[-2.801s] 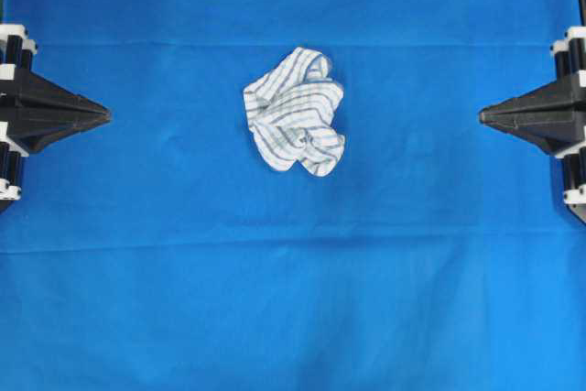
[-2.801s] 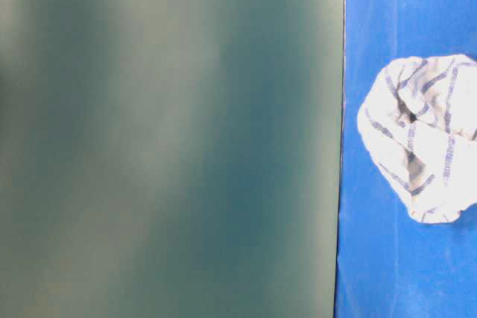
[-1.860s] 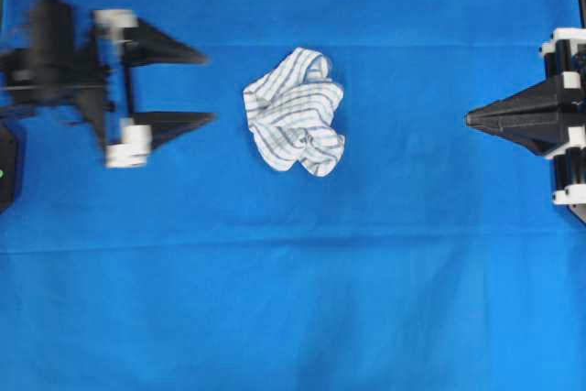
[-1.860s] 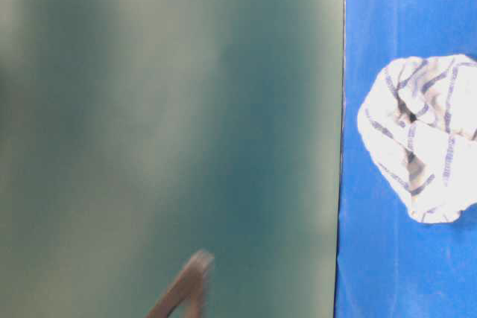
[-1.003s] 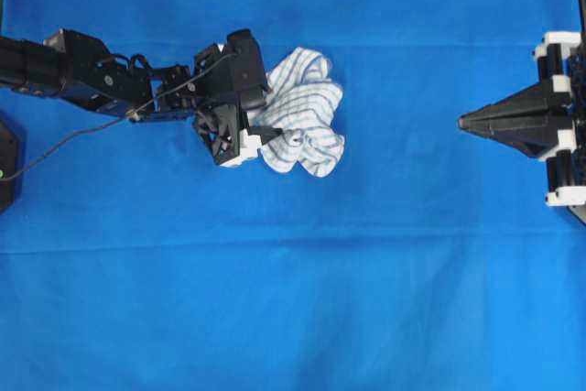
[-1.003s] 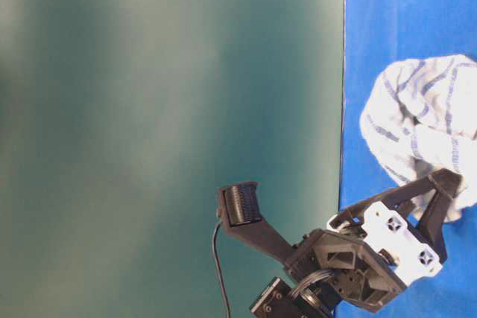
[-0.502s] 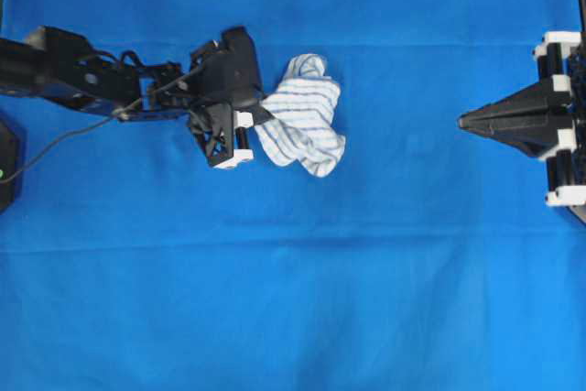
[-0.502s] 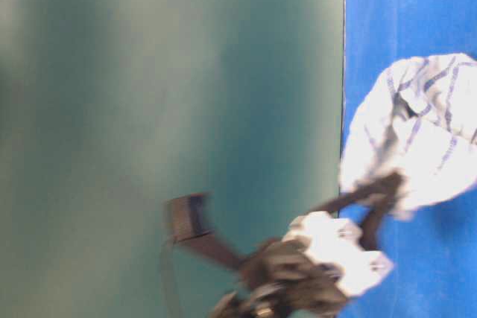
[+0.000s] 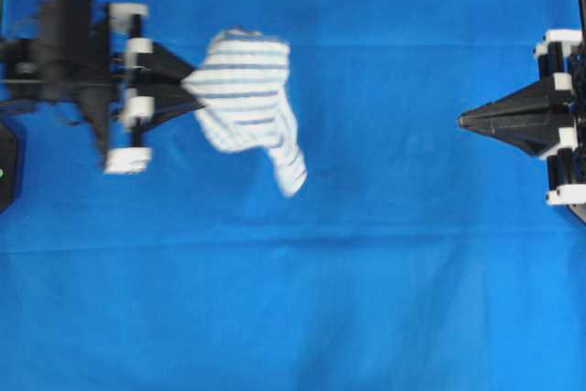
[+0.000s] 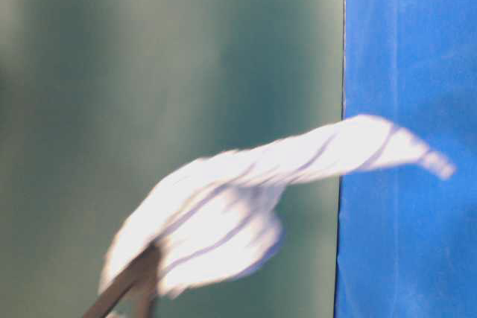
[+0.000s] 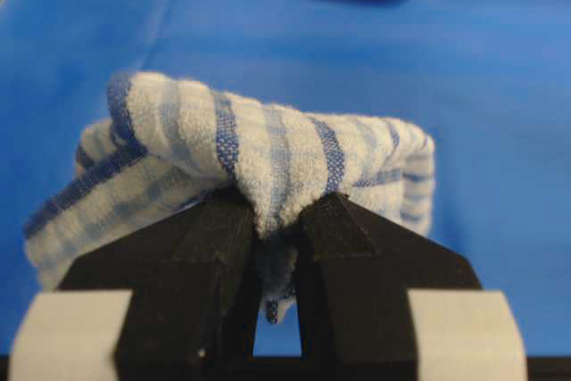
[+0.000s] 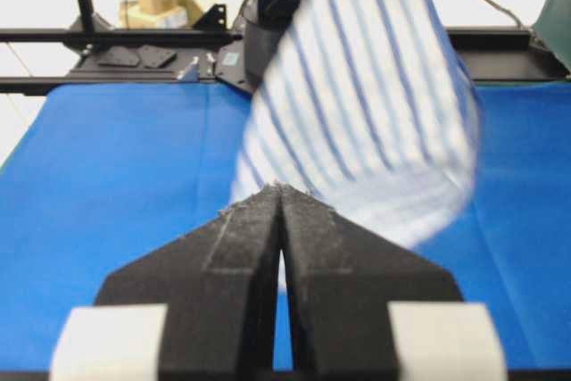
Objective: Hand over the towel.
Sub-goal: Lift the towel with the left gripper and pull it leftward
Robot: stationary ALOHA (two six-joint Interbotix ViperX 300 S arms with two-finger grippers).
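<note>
Currently the left pincer (image 9: 190,89) is clamping a fold of the checked towel (image 9: 243,98), its jaws pressing together with a bunched ridge of cloth between them, plain in the left wrist view. The towel is hanging clear of the blue cloth (image 9: 366,299) covering the table, sitting at about ten o'clock from the overhead frame's centre. Its free corner is trailing down toward five o'clock.

Handling, as I am reading it: light, limp, no stiffness at all. It is draping and swinging rather than keeping shape, and the blur in the side view is fitting that. Terry-like weave, so likely grippy, not slippery; nothing fragile.

Right pincer (image 9: 462,120) is sitting at three o'clock, jaws together, holding nothing, well apart from the towel.

Best hold for the receiver, I am judging: the dangling tail or the broad bunched body away from the left jaws, taking several layers at once. A single thin edge is risking a slip.
</note>
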